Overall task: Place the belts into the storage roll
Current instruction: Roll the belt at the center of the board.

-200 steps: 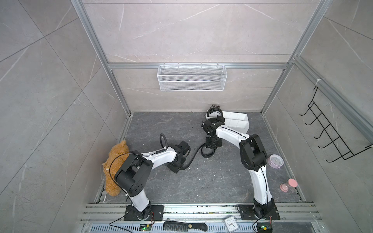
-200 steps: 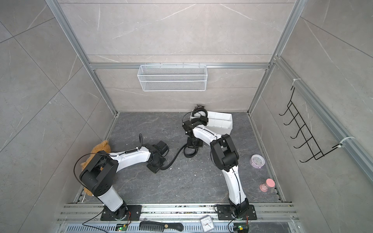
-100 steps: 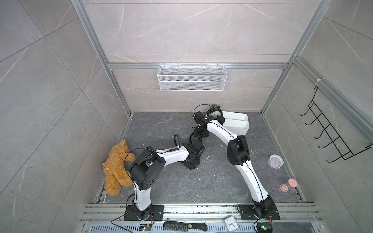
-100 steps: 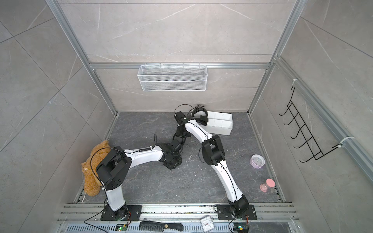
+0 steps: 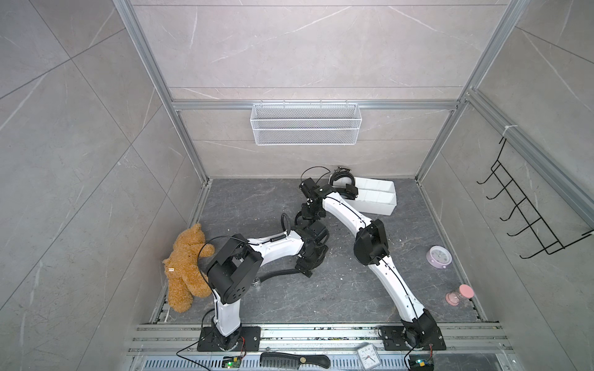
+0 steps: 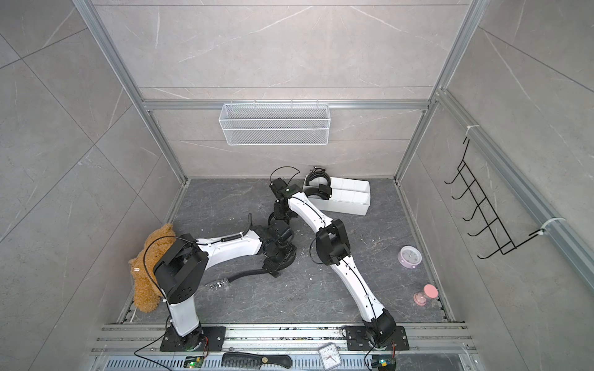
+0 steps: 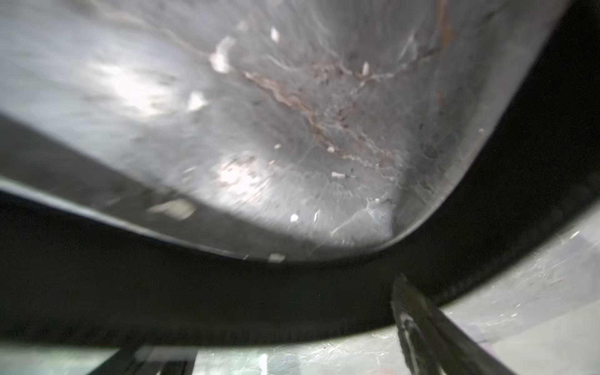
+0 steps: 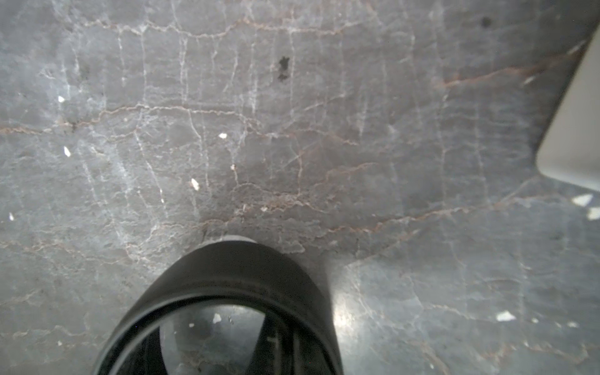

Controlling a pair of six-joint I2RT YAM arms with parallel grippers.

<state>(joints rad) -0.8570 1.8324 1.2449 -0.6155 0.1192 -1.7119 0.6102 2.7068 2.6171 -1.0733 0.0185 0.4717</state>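
Left claw [image 5: 307,268] is right down at the stone floor [image 5: 337,298], fingers [image 7: 418,328] spread wide and gripping nothing. A black belt [image 5: 278,274] lies flat beneath it, its buckle [image 6: 220,284] resting near the left arm's elbow. Just beyond, the right claw [image 5: 309,216] points straight down, pinched shut on the belt's other end, which curls into a loop [image 8: 233,276] close over the floor. Further back, the white storage tray [image 5: 387,207] sits by the rear wall, with two coiled belts [image 6: 318,177] standing in its left-end compartments. Above it, a wire-mesh basket [image 5: 305,128] hangs on the wall.
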